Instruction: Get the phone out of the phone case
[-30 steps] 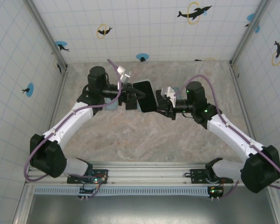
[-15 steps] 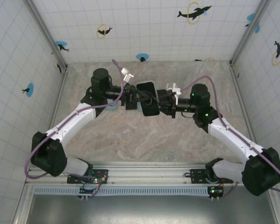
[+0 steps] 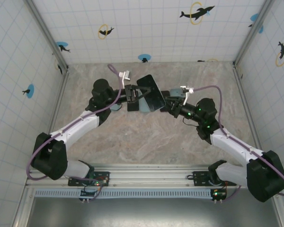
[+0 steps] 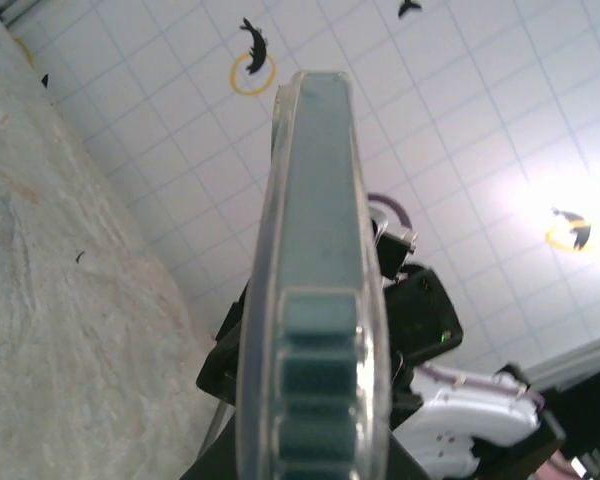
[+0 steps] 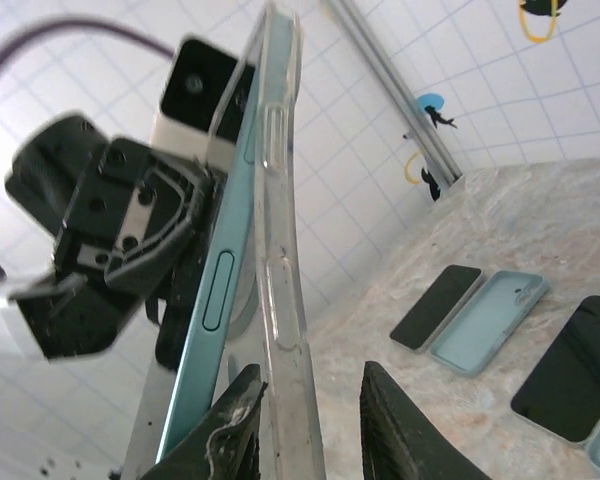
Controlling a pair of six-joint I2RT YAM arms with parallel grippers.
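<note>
The flat teal phone (image 3: pixel 150 93) hung in the air between both sets of jaws. The left jaws were clamped on it. The right jaws were closing on the clear plastic case (image 5: pixel 283 260), whose edge bowed away from the phone.

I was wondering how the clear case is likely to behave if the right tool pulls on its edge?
Probably flexible: the clear case bows away from the teal phone along one edge. It looks thin and glossy, so it may slip from the right tool. It is likely light and may spring back if released.
</note>
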